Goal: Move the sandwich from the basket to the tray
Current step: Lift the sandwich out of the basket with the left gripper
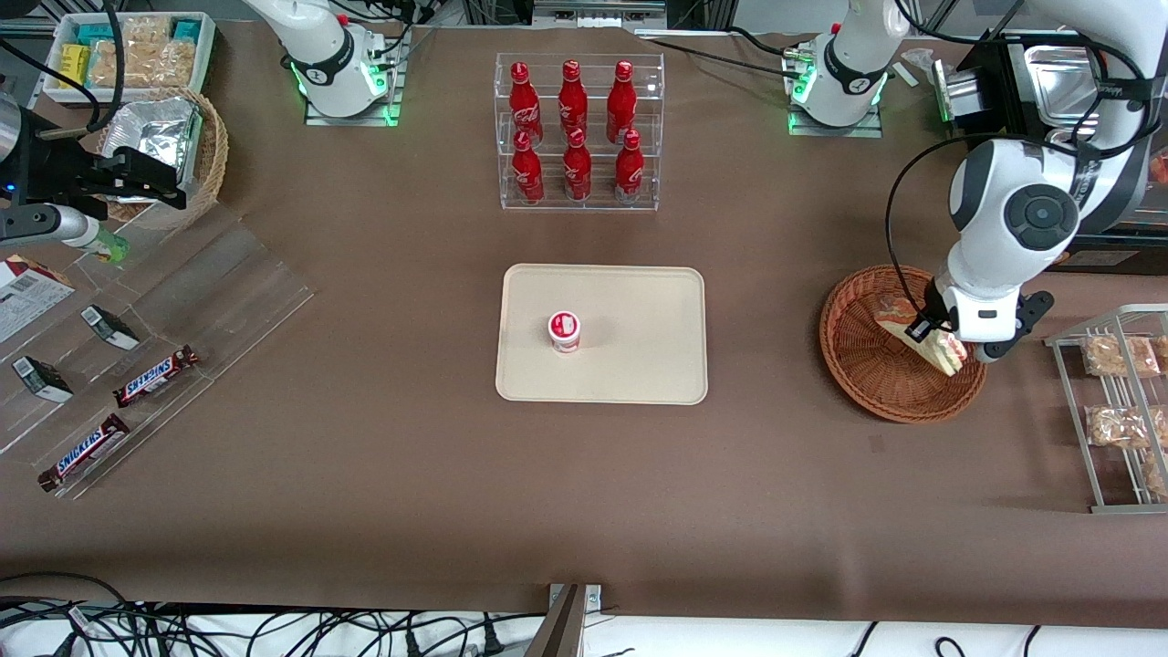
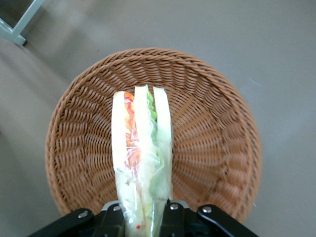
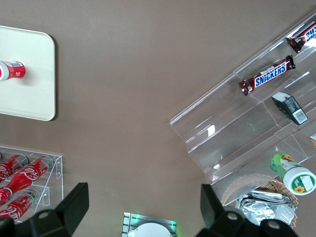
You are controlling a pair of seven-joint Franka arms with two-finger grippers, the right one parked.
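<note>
Gripper [image 1: 949, 342] on my working arm is above the reddish-brown basket [image 1: 858, 365], clamped on the sandwich [image 1: 933, 339] at its wide end. From the wrist camera I see the sandwich [image 2: 142, 163] pinched between the black fingers, its long axis running straight out from the gripper [image 2: 143, 219] and its narrower end hanging over the middle of the basket's [image 2: 212, 148] woven floor. The wedge is on edge, so the bread slices and the red, green and cream filling show as stripes along its length, under clear wrap. In the front view it tilts, one end lower, over the basket's side nearer the working arm's end of the table. I see the cream tray [image 1: 639, 365] well apart toward the table's middle, with a small red-and-white cup [image 1: 564, 330] on it.
</note>
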